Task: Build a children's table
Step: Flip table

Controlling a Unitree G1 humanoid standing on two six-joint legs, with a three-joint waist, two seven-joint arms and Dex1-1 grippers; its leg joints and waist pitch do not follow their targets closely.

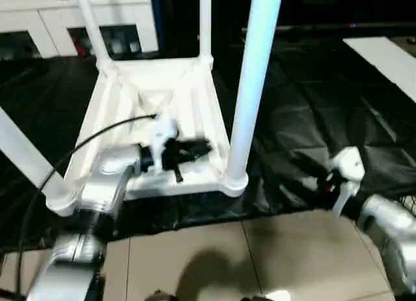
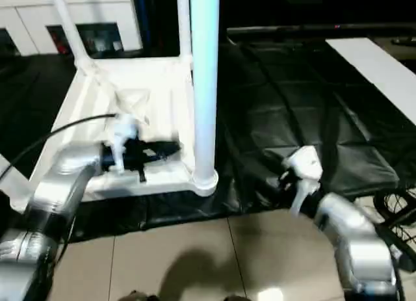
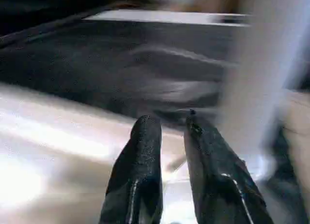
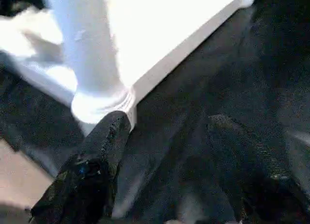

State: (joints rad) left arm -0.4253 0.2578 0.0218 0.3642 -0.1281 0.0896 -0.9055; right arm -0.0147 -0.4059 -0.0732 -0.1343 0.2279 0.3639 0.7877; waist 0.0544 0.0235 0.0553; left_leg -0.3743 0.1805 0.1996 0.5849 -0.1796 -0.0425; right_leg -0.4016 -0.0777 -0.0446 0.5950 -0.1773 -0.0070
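With the upturned tabletop point(image 1: 156, 112) centre-left, all four legs socketed, we keep the narrowly parted left gripper point(image 1: 195, 148) and the empty, open right gripper point(image 4: 164, 151) clear of the near-right leg point(image 1: 250, 86).

Beige tiled floor point(image 1: 214, 262), white cabinet point(image 1: 45, 15)

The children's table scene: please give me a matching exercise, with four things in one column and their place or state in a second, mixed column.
1. tabletop
2. near right leg
3. left gripper
4. right gripper

a. over the ribbed underside
b. open, above the black cover
c. upside down on the black cover
d. upright in a corner socket

Pairs: 1-c, 2-d, 3-a, 4-b
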